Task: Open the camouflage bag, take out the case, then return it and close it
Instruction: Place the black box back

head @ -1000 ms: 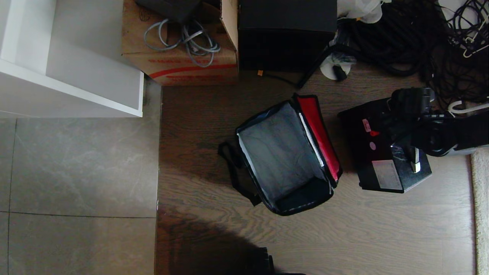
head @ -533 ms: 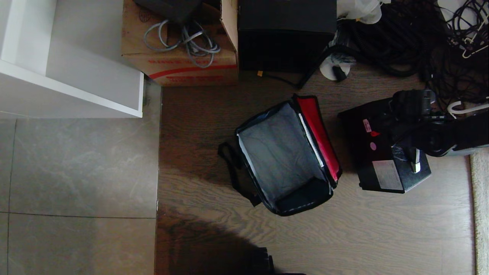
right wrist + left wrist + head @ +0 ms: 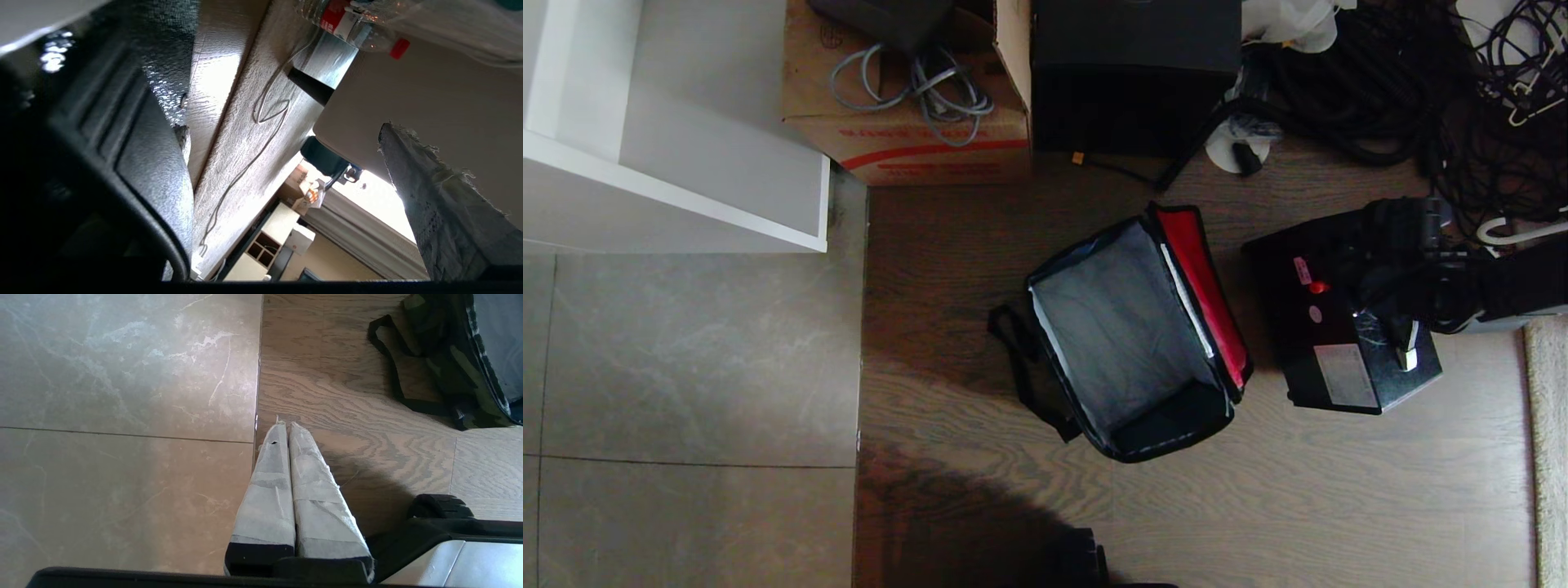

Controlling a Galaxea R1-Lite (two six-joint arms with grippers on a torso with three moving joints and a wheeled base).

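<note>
Right hand (image 3: 1401,327) hangs at the top of the black rectangular hard case (image 3: 1327,335) with its fingers spread wide, one taped finger (image 3: 441,216) clear of the case's textured black surface; whether it touches the handle cannot be told. Left hand (image 3: 288,428) is pressed shut, holding nothing, low over the seam between grey tile (image 3: 122,396) and wooden floor (image 3: 347,404). On that floor, just left of the case, sits the boxy green camouflage fabric bag (image 3: 1131,335), lid flung open, red lining and empty grey interior showing. Beyond it stand a brown cardboard carton (image 3: 907,122) and a taller plain black box (image 3: 1135,73).
</note>
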